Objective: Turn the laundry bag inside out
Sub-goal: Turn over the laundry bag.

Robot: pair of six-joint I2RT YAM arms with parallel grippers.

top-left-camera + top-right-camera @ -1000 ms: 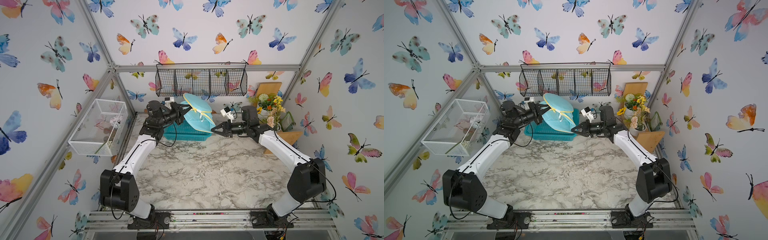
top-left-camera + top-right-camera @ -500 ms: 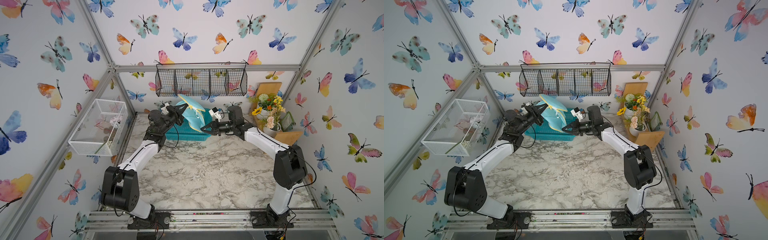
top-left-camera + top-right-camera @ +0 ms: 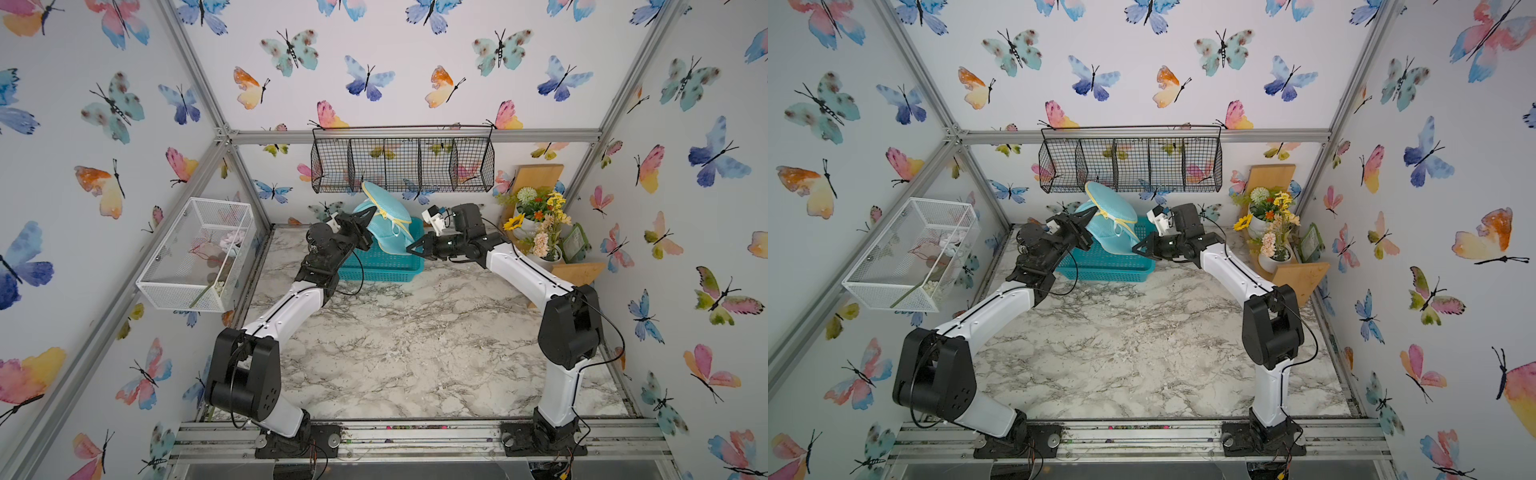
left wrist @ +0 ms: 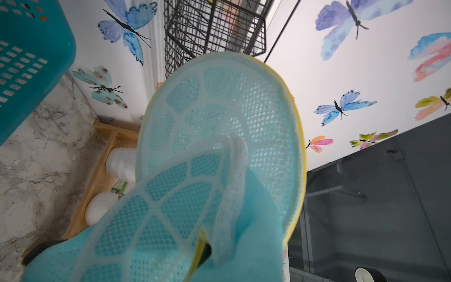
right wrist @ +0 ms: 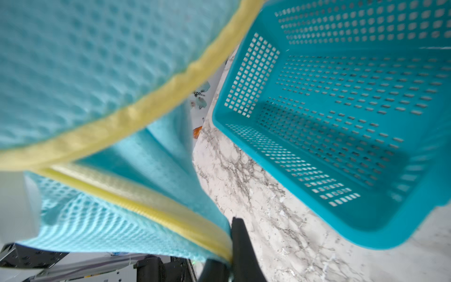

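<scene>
i've swung the laundry bag (image 3: 384,218) farther back, and it now hangs above the teal basket (image 3: 380,266). left gripper (image 3: 370,214) and right gripper (image 3: 411,249) both stay pinched on its yellow-piped edges. it's bunched, not yet inverted.

The laundry bag (image 3: 386,226) hangs over the basket (image 3: 386,271), below the wire rack (image 3: 403,166).

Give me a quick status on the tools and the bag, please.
Left tool shut on bag. Right tool shut on its yellow-piped lower edge. Bag held aloft, bunched, over basket. Wire rack near its top.
</scene>
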